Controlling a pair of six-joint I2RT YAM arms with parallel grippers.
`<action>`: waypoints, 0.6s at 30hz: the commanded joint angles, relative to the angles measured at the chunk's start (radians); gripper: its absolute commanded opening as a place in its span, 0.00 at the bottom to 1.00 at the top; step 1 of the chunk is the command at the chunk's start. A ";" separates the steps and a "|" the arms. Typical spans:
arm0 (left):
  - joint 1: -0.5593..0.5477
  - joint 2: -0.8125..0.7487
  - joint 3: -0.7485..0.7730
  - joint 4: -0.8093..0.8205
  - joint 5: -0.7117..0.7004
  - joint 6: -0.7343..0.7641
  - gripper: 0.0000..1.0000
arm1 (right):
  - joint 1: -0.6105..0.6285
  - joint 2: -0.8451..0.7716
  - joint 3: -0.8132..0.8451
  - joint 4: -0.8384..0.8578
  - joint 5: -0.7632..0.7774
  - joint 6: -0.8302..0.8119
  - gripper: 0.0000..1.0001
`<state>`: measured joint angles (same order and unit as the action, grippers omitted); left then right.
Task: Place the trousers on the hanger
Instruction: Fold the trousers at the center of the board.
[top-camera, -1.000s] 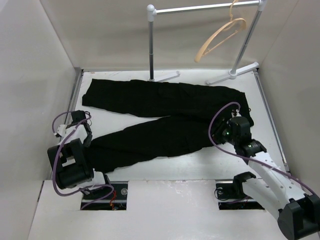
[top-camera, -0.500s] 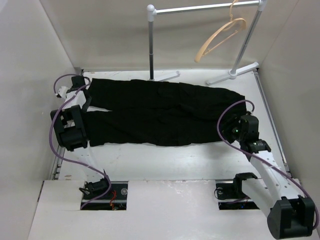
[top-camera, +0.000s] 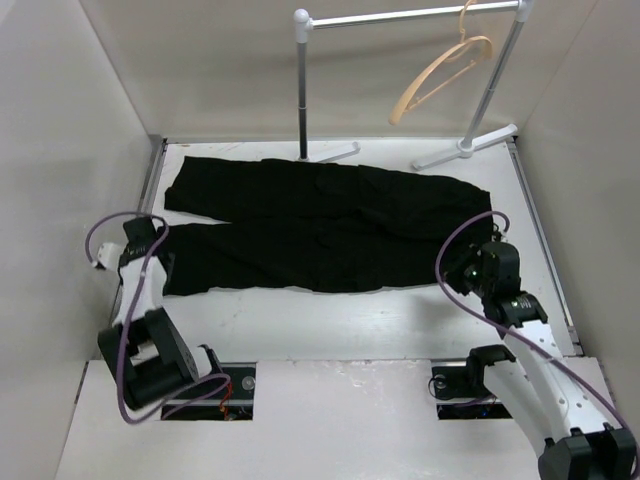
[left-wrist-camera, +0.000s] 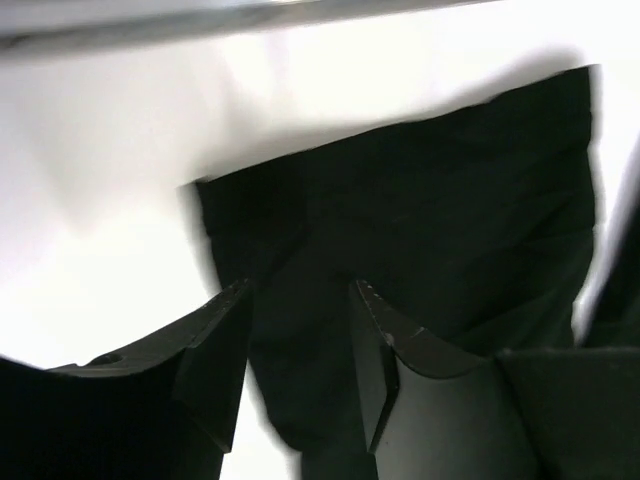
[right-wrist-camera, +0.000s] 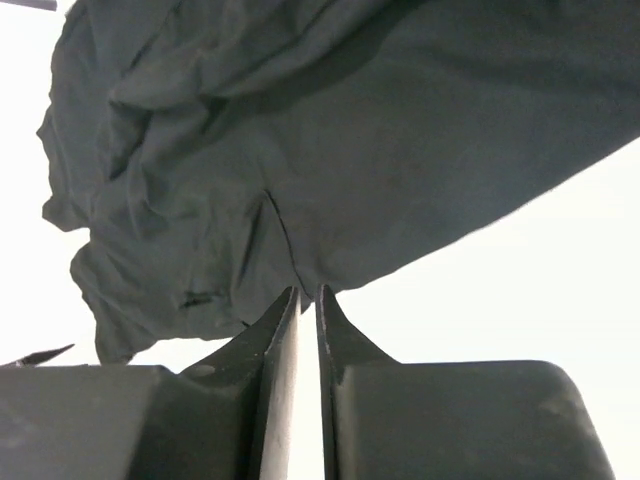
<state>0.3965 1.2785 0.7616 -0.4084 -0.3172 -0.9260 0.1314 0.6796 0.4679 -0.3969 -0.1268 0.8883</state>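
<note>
Apparently laying plain black fabric trousers (top-camera: 320, 220) flat; left gripper (left-wrist-camera: 300, 290) parted, right gripper (right-wrist-camera: 300, 292) pinched shut, empty. Next: fetching slim tan wooden hanger (top-camera: 425, 78).

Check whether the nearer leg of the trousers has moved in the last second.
Yes. On the trousers, the nearer leg has swung up toward the rail stand and now lies alongside the other leg.

Black trousers (top-camera: 320, 225) lie flat on the white table (top-camera: 400, 320), lengthwise left to right. Waist at the right end, fabric crumpled there. Two legs run left, side by side with a narrow gap toward the cuffs, cuffs near the left edge. Light tan wooden hanger (top-camera: 440, 68), curved shoulders plus lower bar, hooked on the white rail (top-camera: 400, 17) at back right. It hangs tilted, well apart from the trousers.
</note>
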 joint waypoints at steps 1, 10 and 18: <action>0.049 -0.102 -0.109 -0.055 0.062 -0.019 0.42 | 0.007 -0.038 -0.023 -0.039 0.001 -0.015 0.23; 0.117 -0.125 -0.222 0.039 0.130 -0.020 0.48 | 0.055 -0.023 0.009 -0.062 0.012 0.011 0.57; 0.150 0.010 -0.289 0.233 0.133 -0.079 0.26 | -0.160 0.052 -0.006 -0.027 0.029 0.072 0.59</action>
<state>0.5274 1.2285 0.5297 -0.2428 -0.1986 -0.9642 0.0326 0.6987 0.4419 -0.4599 -0.1215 0.9237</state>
